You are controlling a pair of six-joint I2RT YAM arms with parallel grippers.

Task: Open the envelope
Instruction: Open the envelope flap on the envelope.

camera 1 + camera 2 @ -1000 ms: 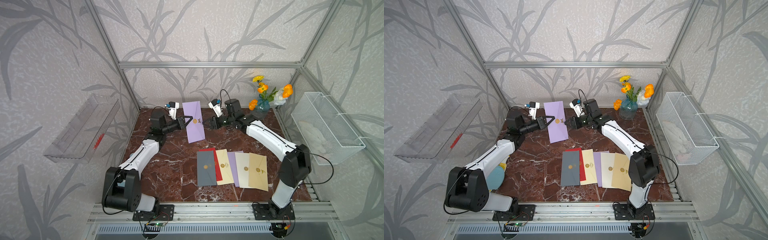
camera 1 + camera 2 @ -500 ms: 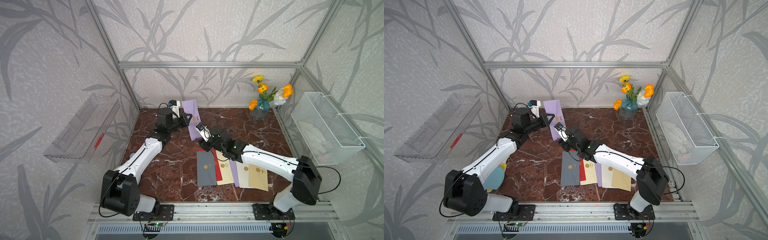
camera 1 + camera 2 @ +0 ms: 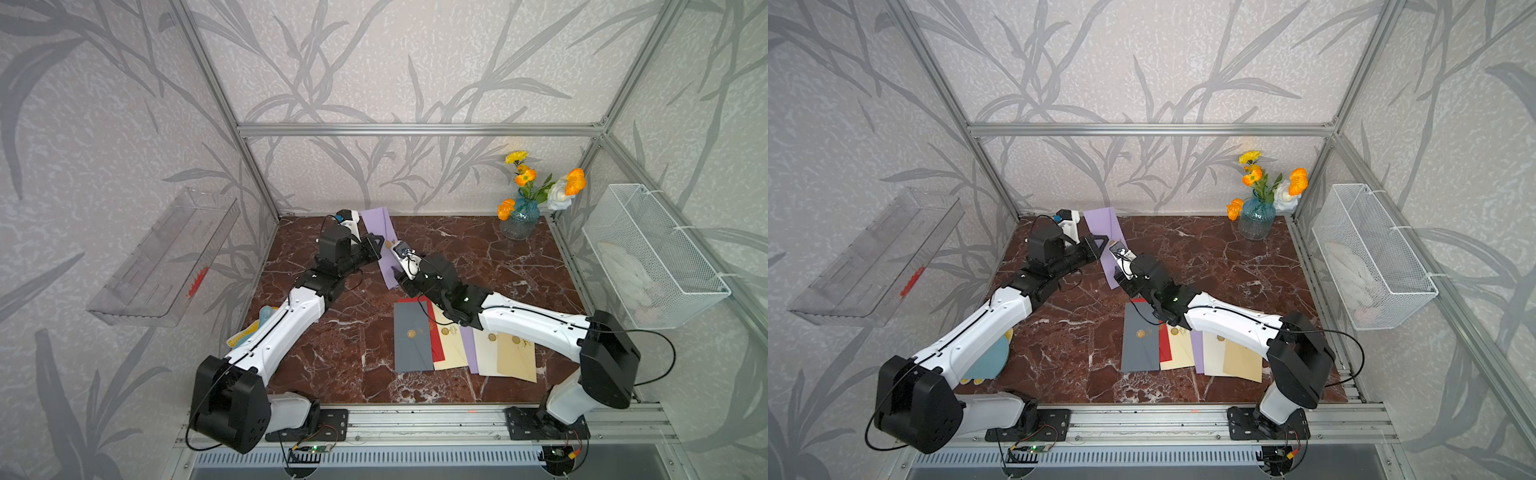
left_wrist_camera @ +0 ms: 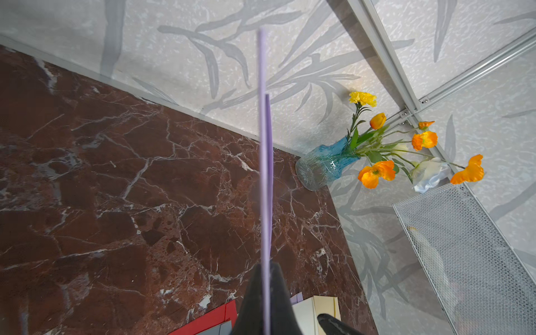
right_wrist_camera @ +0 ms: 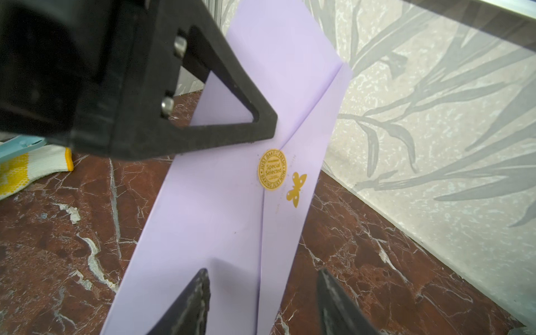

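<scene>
Marble tabletop [image 3: 478,253]: lilac envelope [image 3: 377,220] clamped in left tool [image 3: 380,246].

1. The left arm [image 3: 301,309] and right arm [image 3: 532,324] have white link shells and bulky black joint housings.
2. Thin black cables [image 3: 270,330] run along both.
3. The left gripper [image 3: 380,245] has black, triangular open-frame fingers [image 5: 188,139] with two silver screws [image 5: 167,104].
4. A green light [image 3: 1175,298] glows on the right arm's black wrist.

Left arm [image 3: 286,324] reaching forward, left gripper [image 3: 377,243] clamped tight, right arm [image 3: 528,324] stretched across, right gripper [image 5: 262,278] parted
</scene>
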